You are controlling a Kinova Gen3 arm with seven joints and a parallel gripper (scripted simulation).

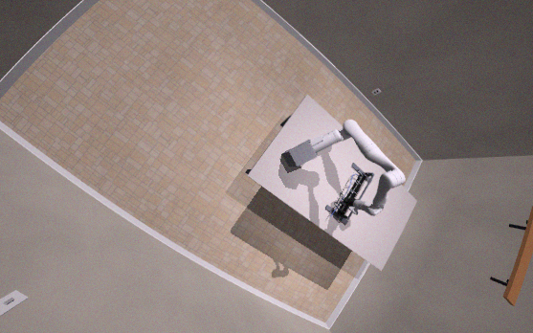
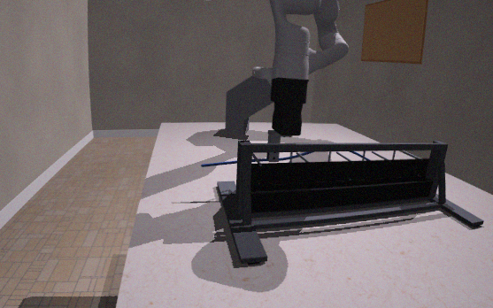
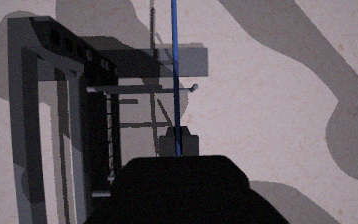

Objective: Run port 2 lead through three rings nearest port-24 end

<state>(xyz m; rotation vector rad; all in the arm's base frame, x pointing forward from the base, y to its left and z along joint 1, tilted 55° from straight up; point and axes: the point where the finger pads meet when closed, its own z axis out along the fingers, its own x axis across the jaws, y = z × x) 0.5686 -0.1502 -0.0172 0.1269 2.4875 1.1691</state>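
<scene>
The dark rack (image 2: pixel 349 147) (image 3: pixel 18 100) (image 1: pixel 360 184) stands upright on the white table (image 2: pixel 371 265) (image 3: pixel 281 125) (image 1: pixel 305 124). The exterior camera sees it from its rear. My gripper (image 2: pixel 273 157) (image 3: pixel 177 136) (image 1: pixel 354 206) is on the rack's far side near its left end, with its fingertips just below the top bar. It is shut on the blue lead (image 2: pixel 225 163) (image 3: pixel 174 50). The lead runs along the rack at ring height, and its free end sticks out past the left post. In the wrist view a thin ring rod (image 3: pixel 141 90) crosses under the lead. I cannot tell whether the lead lies inside any ring.
The robot's grey base block (image 2: pixel 238 111) (image 1: pixel 298 155) stands on the table behind the rack. The table's left edge drops to the wooden floor (image 2: pixel 61 212) close to the rack's left foot (image 2: pixel 249 248). An orange board (image 2: pixel 393 31) hangs on the wall.
</scene>
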